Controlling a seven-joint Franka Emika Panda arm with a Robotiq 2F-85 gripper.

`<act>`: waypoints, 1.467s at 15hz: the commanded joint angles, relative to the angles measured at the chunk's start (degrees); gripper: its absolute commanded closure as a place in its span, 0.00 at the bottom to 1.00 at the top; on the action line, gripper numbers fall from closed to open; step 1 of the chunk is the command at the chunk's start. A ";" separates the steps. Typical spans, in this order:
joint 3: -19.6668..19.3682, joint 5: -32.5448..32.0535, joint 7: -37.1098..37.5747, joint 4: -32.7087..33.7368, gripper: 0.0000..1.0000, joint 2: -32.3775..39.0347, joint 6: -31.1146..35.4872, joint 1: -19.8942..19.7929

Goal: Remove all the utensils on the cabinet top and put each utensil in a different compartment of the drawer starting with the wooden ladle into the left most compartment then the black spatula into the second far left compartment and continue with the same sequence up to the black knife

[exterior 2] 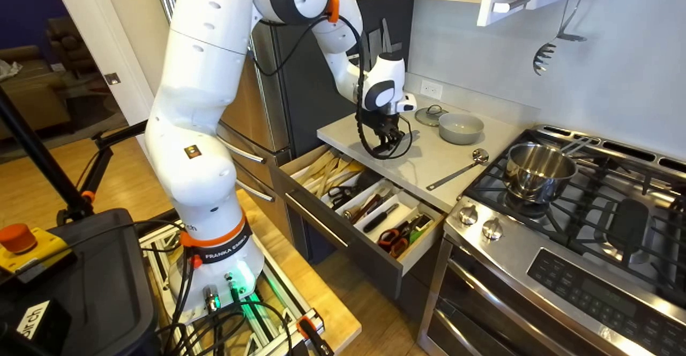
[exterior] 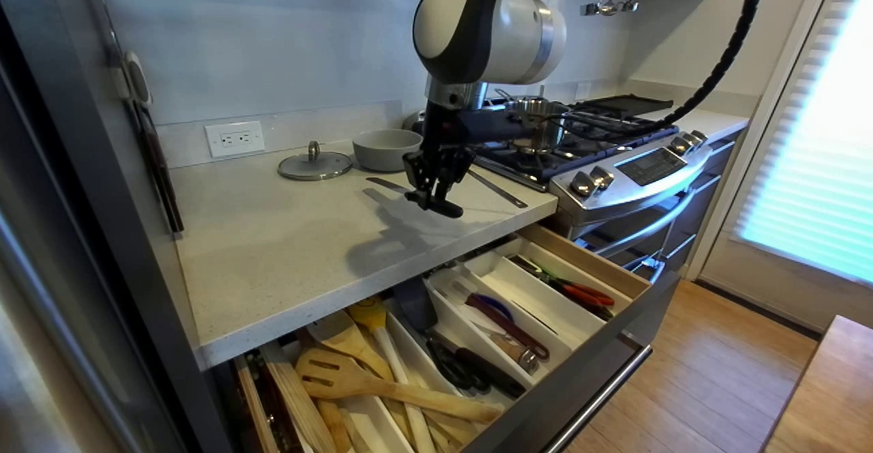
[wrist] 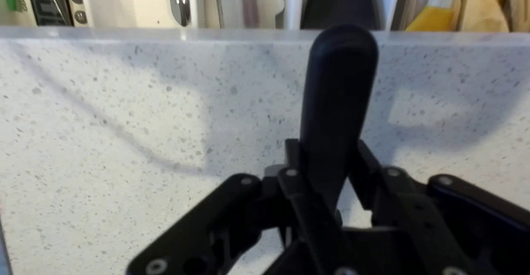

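The hand (wrist: 328, 155) clamps the knife (wrist: 341, 92) by its handle (exterior: 447, 208), blade (exterior: 386, 184) far (probably to fit the drawer (exterior: 600, 361) lengthwise).

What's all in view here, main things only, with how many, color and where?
knife: one, black handle, in gripper above countertop
ladle: one, silver, on countertop beside stove
bowl: one, grey, on countertop
lid: one, clear, beside bowl
pot: one, silver, on stove
stove: one, silver and black, beside countertop
drawer: one, dark front, open below countertop
wooden utensils: several, tan, in drawer
black spatula: one, black, in drawer
outlet: one, white, on wall
robot arm: one, white and black, over countertop
gripper: one, black, closed on knife handle
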 commanded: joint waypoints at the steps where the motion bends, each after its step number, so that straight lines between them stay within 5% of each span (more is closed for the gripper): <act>1: 1.97 4.21 -4.46 -10.74 0.92 -11.12 -4.92 -2.47; 7: 0.34 14.09 -13.94 -20.60 0.92 -23.88 -19.48 -2.64; 15: -7.26 10.76 -14.33 -24.24 0.92 -29.38 -39.51 -1.98; 22: -9.68 2.12 -13.04 -24.07 0.92 -24.77 -38.09 -2.17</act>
